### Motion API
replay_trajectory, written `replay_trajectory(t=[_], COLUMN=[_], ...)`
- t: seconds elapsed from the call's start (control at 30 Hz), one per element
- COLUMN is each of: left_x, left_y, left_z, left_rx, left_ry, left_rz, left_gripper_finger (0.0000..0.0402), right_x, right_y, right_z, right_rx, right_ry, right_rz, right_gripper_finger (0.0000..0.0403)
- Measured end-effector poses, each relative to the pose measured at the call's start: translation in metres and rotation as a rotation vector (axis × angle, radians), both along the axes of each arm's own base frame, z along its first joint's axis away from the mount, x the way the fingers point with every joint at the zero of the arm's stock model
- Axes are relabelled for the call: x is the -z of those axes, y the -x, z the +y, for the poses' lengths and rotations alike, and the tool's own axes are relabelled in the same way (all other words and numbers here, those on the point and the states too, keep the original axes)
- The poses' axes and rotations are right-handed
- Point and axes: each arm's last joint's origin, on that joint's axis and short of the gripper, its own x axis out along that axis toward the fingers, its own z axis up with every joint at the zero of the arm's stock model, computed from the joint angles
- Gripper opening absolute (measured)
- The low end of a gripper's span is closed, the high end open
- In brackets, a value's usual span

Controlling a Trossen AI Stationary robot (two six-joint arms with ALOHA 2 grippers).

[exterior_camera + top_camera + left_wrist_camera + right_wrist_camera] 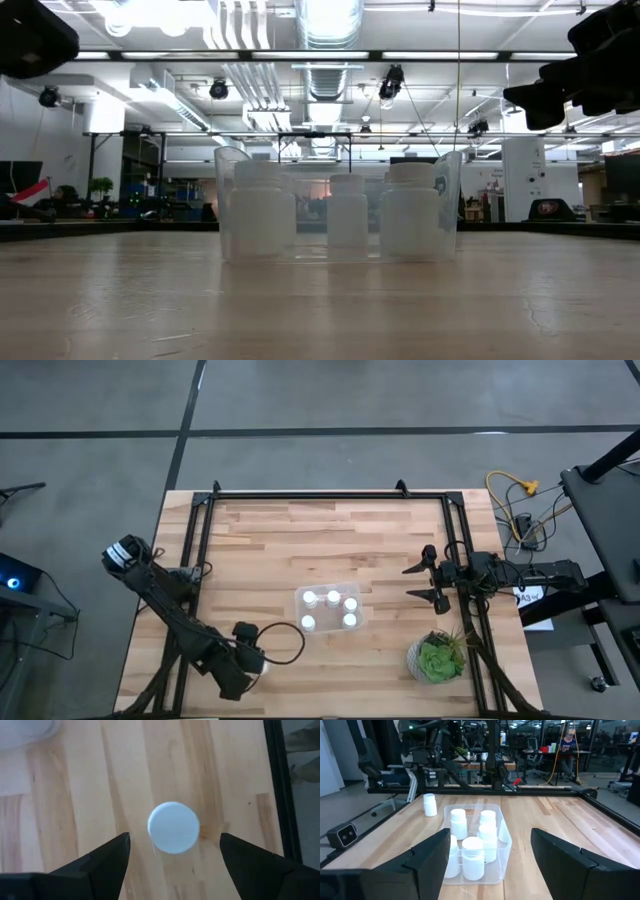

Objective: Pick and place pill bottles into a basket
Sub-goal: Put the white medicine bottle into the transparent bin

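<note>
Fingers (105, 865) of our left gripper (172, 851) stand apart over the last bottle (173, 827), touching nothing; it stands alone on the counter (90, 795) near the front edge. We should drop straight down, centred, and close below the cap. Beyond, five bottles (329, 609) sit in the basket (357, 592); our right gripper (427, 580) waits open past it

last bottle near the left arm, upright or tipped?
Upright. The left wrist view looks down on the pill bottle's round cap between the open left claw; the right wrist view shows it standing outside the basket.
</note>
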Motion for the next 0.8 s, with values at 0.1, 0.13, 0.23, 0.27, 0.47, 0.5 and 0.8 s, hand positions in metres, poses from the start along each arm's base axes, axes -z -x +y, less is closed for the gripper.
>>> replay_trajectory(t=[0.1,0.13,0.23,0.27,0.47,0.5,0.8], left_x=[0.004,0.006,0.009,0.01,0.014,0.015,0.015], left_y=[-0.004,-0.005,-0.007,-0.008,-0.009,-0.009,-0.011], left_z=[0.002,0.003,0.006,0.006,0.01,0.011,0.011], left_rx=[0.01,0.006,-0.007,-0.009,-0.02,-0.02,-0.02], left_ry=[0.012,0.019,0.032,0.033,0.032,0.03,0.042], left_rz=[-0.014,-0.017,-0.024,-0.025,-0.02,-0.018,-0.013], left_gripper_finger=[0.029,0.029,0.029,0.029,0.029,0.029,0.029], right_x=[0.0,0.0,0.0,0.0,0.0,0.0,0.0], right_y=[0.0,0.0,0.0,0.0,0.0,0.0,0.0], right_z=[0.0,0.0,0.0,0.0,0.0,0.0,0.0], right_rx=[0.0,0.0,0.0,0.0,0.0,0.0,0.0], right_ry=[0.006,0.002,0.0,0.005,0.001,0.005,0.006], right_rz=[-0.001,0.0,0.0,-0.001,0.0,0.0,0.0], right_gripper_finger=[0.0265,0.0265,0.0265,0.0265,0.0265,0.0265,0.0265])
